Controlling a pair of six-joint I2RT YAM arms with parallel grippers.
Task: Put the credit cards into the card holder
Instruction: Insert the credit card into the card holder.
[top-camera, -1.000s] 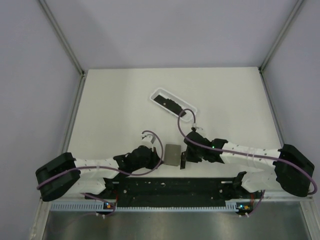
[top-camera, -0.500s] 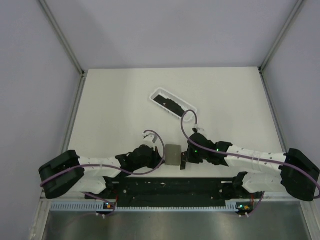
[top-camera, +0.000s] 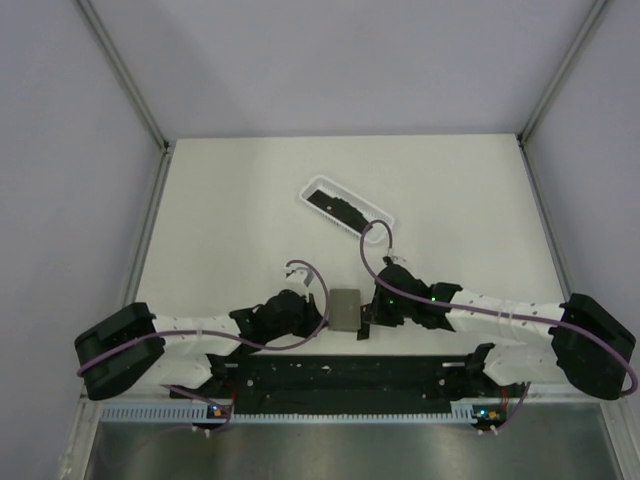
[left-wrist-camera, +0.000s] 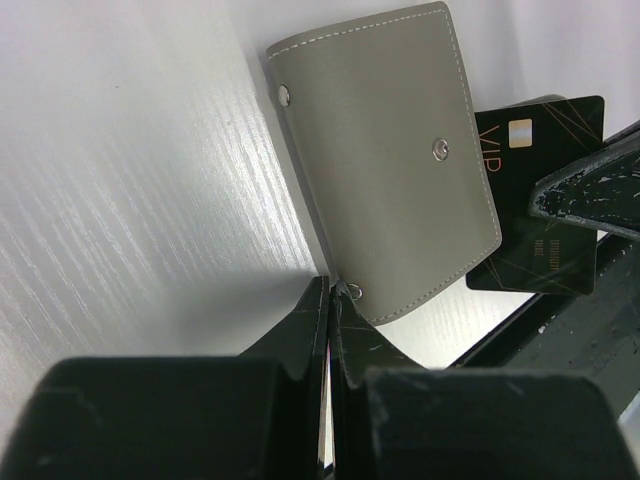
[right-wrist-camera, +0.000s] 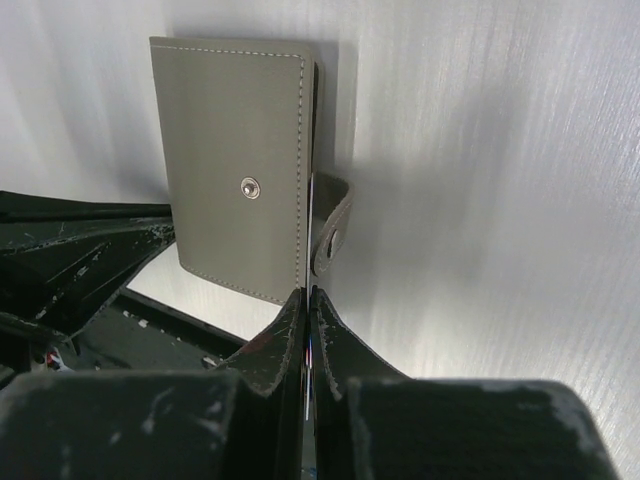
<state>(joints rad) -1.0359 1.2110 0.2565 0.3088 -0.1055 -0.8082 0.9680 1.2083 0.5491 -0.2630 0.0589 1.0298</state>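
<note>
"One card holder (top-camera: 346, 308) was all I counted. Where did it lie?"

"Flat on the table (top-camera: 450, 190), close to the near edge and between the two gripper tips. It was grey, stitched along its edges and folded shut. The left wrist view showed three snap studs (left-wrist-camera: 438, 149) on it. The right wrist view showed one short strap (right-wrist-camera: 338, 225) curling out from its long side."

"And the credit card (left-wrist-camera: 535, 255)?"

"One was out by the holder. It was black with gold lettering, and it stood on edge just beside the strap side. The right gripper (right-wrist-camera: 307, 292) had its jaws pinching that card."

"Any more cards?"

"Yes, more black credit cards (top-camera: 335, 207) lay overlapped in one white tray (top-camera: 306, 193), farther back on the table and well apart from the holder. How many there were I could not tell from above."

"What about the other arm?"

"The left gripper (left-wrist-camera: 328, 290) sat on the opposite side of the holder, with its tip touching the holder's near corner. Its jaws were pressed together, and I saw nothing between them."

"So two grippers, one on each side?"

"Two, with the holder between them."
</note>
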